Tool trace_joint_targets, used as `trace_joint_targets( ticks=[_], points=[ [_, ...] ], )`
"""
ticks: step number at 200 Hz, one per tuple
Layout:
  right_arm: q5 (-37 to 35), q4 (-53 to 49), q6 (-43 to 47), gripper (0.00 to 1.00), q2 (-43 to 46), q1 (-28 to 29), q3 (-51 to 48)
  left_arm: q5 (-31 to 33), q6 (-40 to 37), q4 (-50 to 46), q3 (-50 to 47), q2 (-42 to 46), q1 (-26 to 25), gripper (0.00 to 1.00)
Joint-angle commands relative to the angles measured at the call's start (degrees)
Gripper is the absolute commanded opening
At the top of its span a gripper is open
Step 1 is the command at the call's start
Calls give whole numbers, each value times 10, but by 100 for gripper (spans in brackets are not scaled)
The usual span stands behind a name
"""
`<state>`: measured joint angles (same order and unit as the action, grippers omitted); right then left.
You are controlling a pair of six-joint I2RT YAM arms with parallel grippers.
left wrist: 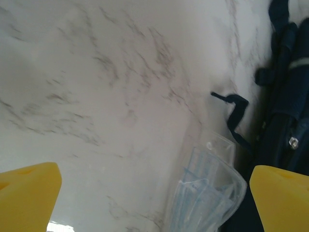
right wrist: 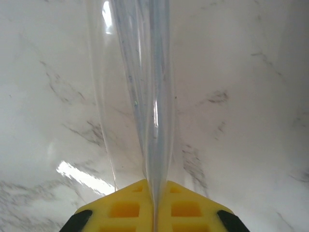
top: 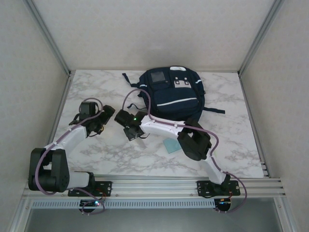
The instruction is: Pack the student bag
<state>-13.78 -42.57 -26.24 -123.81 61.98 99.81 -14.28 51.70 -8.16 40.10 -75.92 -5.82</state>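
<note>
My right fingers point(right wrist: 145, 200) were pinched flat on the clear pouch point(right wrist: 137, 96) edge, presumably to lift it off the desk point(top: 231, 140). My left fingers point(top: 103, 117) were spread wide, empty, nearby. The student bag point(top: 171, 94) lay upper centre of the top view.

surface: white, grey-veined marble table point(top: 96, 92) is carrying everything | far centre: student bag point(top: 169, 94) is lying flat, its black strap point(left wrist: 235, 111) trailing onto the marble | beside bag: clear packet point(left wrist: 207, 191) with pale blue contents is resting there | near side: pale teal sheet point(top: 170, 145) is lying flat
</note>
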Motion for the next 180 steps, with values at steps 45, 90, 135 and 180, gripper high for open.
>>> trace_joint_targets(
  ticks=[45, 90, 135, 180],
  points=[
    [47, 53, 57, 0, 221, -71, -133, 12, 38, 49, 33, 11, -69, 100],
    [28, 13, 20, 0, 368, -180, -213, 27, -162, -38, 191, -83, -169, 100],
    [5, 0, 3, 0, 480, -330, -290, 74, -388, -219, 451, -263, -310, 92],
    [39, -4, -2, 0, 571, -488, -372, 130, -530, -298, 643, -420, -401, 89]
  ],
)
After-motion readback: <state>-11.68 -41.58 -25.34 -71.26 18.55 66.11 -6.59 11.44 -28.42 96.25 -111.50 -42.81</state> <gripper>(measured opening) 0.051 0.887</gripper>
